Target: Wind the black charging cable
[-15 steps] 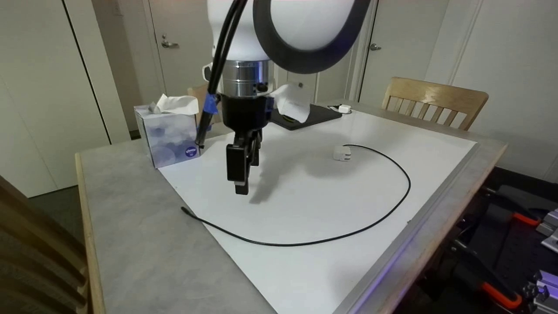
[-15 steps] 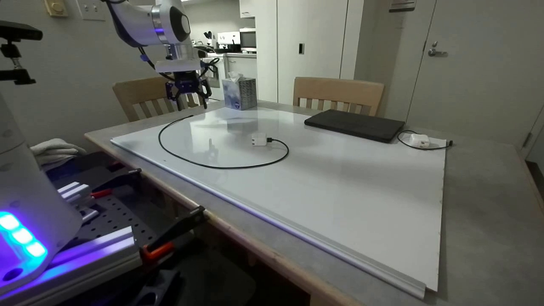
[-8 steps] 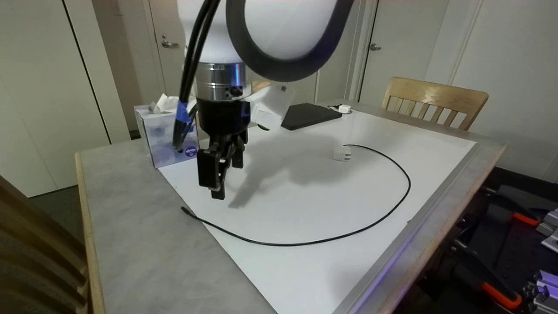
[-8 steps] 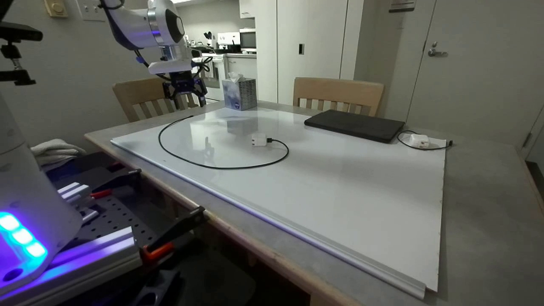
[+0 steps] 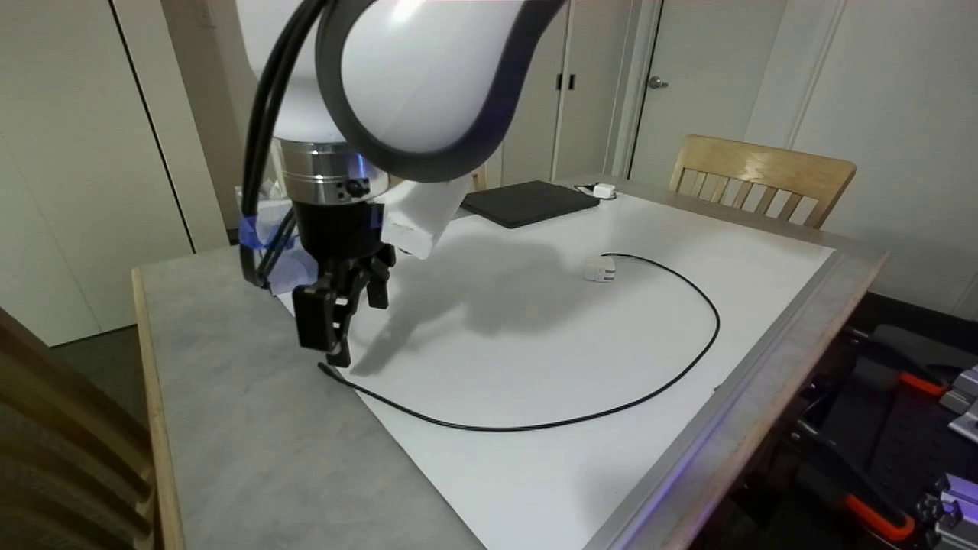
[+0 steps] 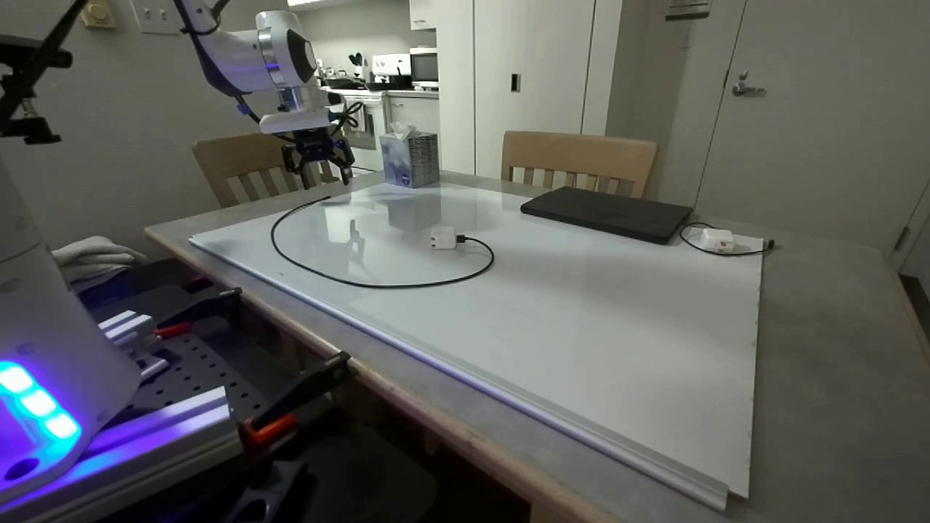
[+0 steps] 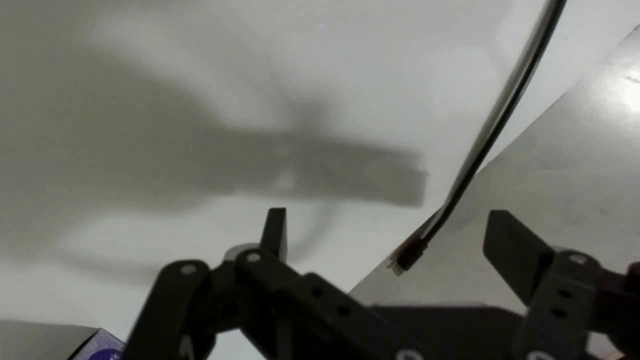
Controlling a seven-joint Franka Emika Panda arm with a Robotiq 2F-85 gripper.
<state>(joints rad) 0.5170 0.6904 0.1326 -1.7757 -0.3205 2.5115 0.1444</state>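
The black charging cable [image 5: 504, 428] lies in a wide open curve on the white board; it also shows in an exterior view [image 6: 385, 286]. One end is in a small white plug [image 5: 599, 268], also seen in an exterior view [image 6: 442, 238]. Its free end, a dark connector [image 7: 412, 254] with a metal tip, lies across the board's edge. My gripper [image 5: 357, 330] hangs low over that free end, in an exterior view too [image 6: 326, 180]. In the wrist view the gripper [image 7: 387, 220] is open and empty, with the connector in the gap between its fingers, below them.
A tissue box [image 6: 410, 156] stands at the table's edge, partly behind the arm in an exterior view. A flat black pad [image 6: 607, 212] lies on the board [image 6: 581, 327]. Beside it is another white plug with a short cord [image 6: 717, 240]. Chairs [image 5: 764, 168] surround the table [image 5: 252, 428].
The gripper has moved from over the board towards the cable's free end and a little down, leftward in an exterior view. The cable, plug and other objects have not moved.
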